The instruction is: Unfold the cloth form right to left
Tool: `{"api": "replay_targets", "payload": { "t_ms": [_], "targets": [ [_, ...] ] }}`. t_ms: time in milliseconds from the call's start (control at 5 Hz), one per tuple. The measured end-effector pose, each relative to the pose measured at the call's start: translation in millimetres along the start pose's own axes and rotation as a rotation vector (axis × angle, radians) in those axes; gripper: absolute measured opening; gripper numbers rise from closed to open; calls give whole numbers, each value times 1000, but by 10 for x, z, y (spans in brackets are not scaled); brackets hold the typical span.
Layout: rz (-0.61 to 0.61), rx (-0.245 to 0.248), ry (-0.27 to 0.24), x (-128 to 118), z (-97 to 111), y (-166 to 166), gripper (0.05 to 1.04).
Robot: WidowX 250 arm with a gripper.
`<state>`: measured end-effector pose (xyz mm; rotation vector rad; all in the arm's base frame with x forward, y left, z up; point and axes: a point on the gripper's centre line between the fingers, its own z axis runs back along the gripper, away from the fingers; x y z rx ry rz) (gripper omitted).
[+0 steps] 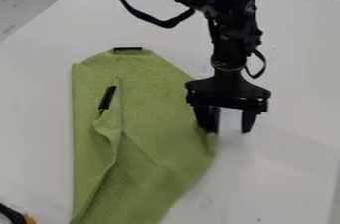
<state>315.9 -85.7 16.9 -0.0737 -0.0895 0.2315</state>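
We find the green cloth [149, 118] on the white worktop [292, 168], left of centre in the camera view, its lower end running out of the frame. We record a black strip [127, 48] at its top edge and a second black strip [108, 97] lower down, slanted, on a folded layer. From there a raised fold slopes down toward the lower left, with slack creases beside it. The gripper [227, 132] points down at the cloth's right edge, its two fingers apart: one overlaps that edge, the other stands over bare worktop.
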Motion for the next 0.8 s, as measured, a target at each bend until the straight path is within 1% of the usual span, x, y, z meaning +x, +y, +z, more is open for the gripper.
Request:
{"api": "replay_targets", "payload": {
  "t_ms": [200, 400, 600, 800],
  "targets": [
    [11, -28, -24, 19, 113, -131, 1009],
    [-1, -11, -53, 47, 189, -185, 1003],
    [-81, 43, -75, 129, 262, -149, 1001],
    [-110, 70, -75, 188, 339, -144, 1001]
  ]
}}
